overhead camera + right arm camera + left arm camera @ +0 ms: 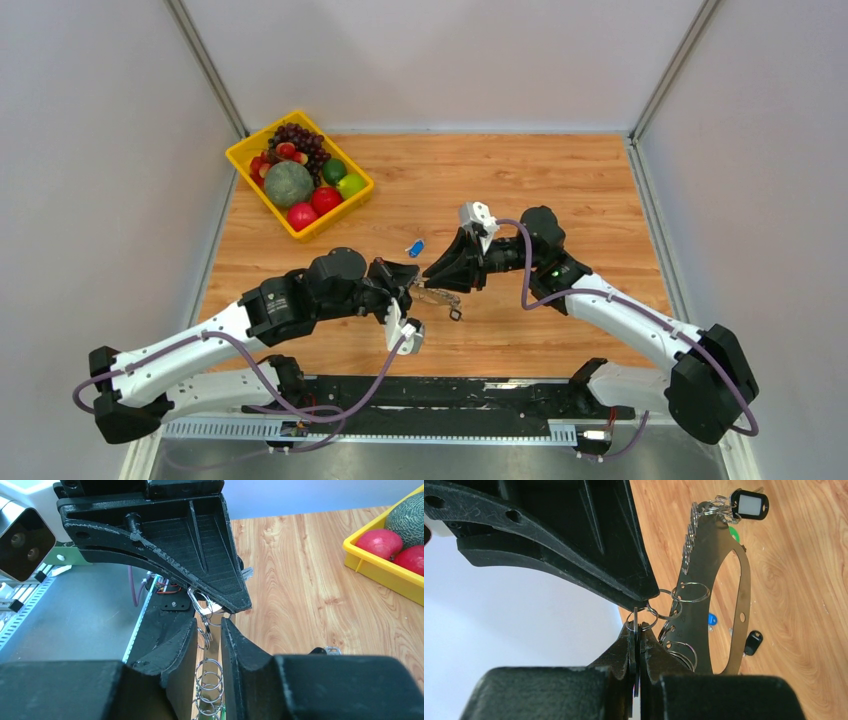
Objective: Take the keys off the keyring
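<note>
The keyring [744,580] is a flat grey metal loop carrying several small split rings, hanging between my two grippers above the table [437,296]. A black tag with a white label [750,504] and a green one [734,532] hang at its far end. My left gripper [638,627] is shut on a thin flat key seen edge-on, with a small ring [642,619] through its top. My right gripper [209,625] stands narrowly open astride the keyring's strip and its stack of rings [210,675]. In the top view both grippers meet tip to tip, left [408,290] and right [432,272].
A blue-headed key [415,246] and a black-headed one [456,314] lie on the wooden table near the grippers. A yellow basket [236,155] of fruit stands at the back left. Grey walls close in the table's sides.
</note>
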You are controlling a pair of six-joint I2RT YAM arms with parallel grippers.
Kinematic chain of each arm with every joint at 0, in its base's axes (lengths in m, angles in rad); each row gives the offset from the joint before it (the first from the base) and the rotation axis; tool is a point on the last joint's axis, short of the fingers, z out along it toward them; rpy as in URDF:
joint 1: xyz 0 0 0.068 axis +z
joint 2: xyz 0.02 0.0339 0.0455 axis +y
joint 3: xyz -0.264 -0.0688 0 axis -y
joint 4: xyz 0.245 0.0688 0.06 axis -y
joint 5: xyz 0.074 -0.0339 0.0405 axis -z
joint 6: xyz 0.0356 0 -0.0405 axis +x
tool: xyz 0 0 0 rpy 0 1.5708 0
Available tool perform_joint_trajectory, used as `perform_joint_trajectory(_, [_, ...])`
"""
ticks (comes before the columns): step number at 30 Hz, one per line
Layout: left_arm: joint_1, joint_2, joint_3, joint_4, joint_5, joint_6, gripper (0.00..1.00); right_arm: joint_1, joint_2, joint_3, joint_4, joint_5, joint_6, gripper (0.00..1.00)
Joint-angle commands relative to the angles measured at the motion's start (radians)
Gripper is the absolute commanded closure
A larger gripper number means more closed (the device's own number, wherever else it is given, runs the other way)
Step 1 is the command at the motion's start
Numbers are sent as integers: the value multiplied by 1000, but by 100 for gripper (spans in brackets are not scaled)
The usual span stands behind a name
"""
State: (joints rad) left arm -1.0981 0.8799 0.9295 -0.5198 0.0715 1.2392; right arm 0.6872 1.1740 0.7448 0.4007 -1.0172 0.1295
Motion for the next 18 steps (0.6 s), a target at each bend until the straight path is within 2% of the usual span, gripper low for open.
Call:
perform_joint_trajectory(1, [-5,-24,40,63,26,-13,100,10,11,17,26,-37,3,73])
perform_joint_trajectory(9, [-5,-40,34,78,31,-16,100,19,43,27,2,-34,-14,79])
perform_joint_trajectory(15, [-5,-46,23,89,25,-15,100,18,48,31,-5,-35,-15,100])
perform_joint_trajectory(18, [-5,-53,2,110,10,-18,100,19,38,30,-7,-34,-14,100])
